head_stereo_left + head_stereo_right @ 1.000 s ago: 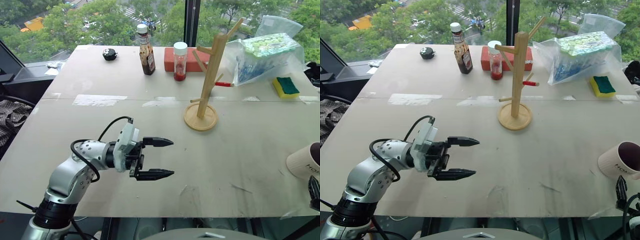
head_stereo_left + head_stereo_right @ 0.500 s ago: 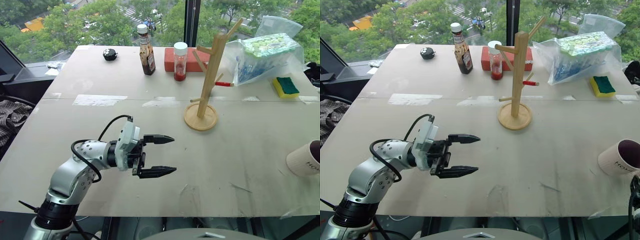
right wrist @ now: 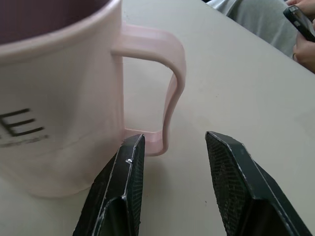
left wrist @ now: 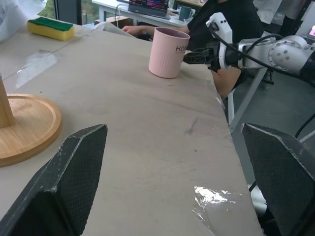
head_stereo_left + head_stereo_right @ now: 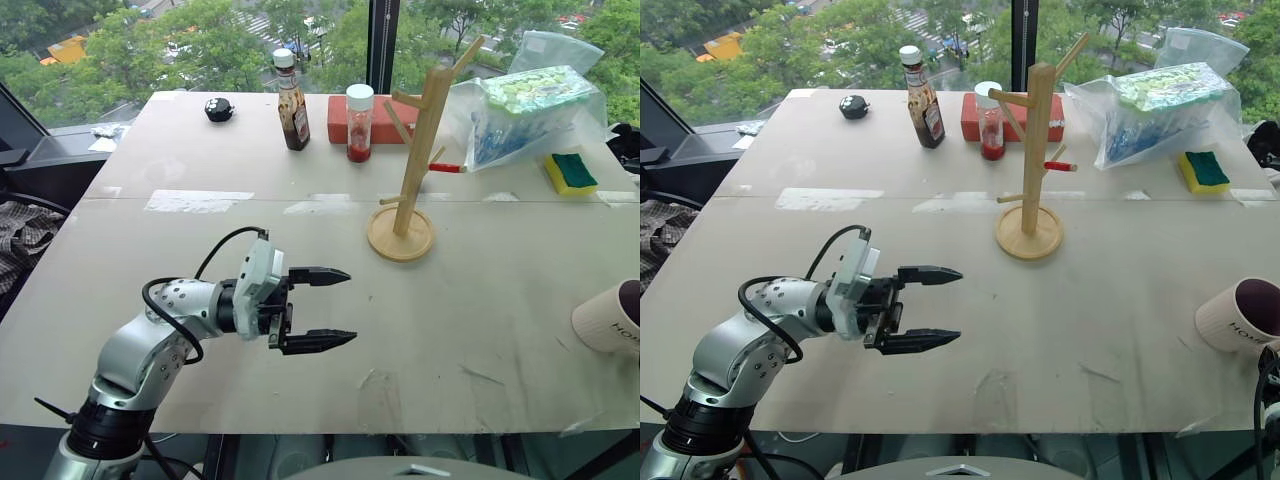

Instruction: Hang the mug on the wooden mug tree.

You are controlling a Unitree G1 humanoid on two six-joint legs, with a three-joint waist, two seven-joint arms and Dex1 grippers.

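The mug (image 5: 1238,314), pale cream-pink with a dark inside and dark lettering, stands upright near the table's right front corner. In the right wrist view its handle (image 3: 170,83) sits between the fingers of my right gripper (image 3: 174,139). The fingers stand apart, one finger (image 3: 129,172) close against the handle's foot and a gap to the other. The wooden mug tree (image 5: 404,234) stands at the table's middle back, with nothing on its pegs. My left gripper (image 5: 346,305) hovers open and level over the front left of the table, pointing toward the mug (image 4: 168,53).
At the back stand a brown sauce bottle (image 5: 292,100), a white-lidded jar (image 5: 360,122), a red box (image 5: 390,120), a plastic bag (image 5: 530,105) and a sponge (image 5: 571,174). A person (image 4: 231,24) sits just beyond the table's right edge (image 4: 221,103), close to the mug.
My right gripper slid rightward until its fingers were out of the head views. The left arm and the mug stayed put.
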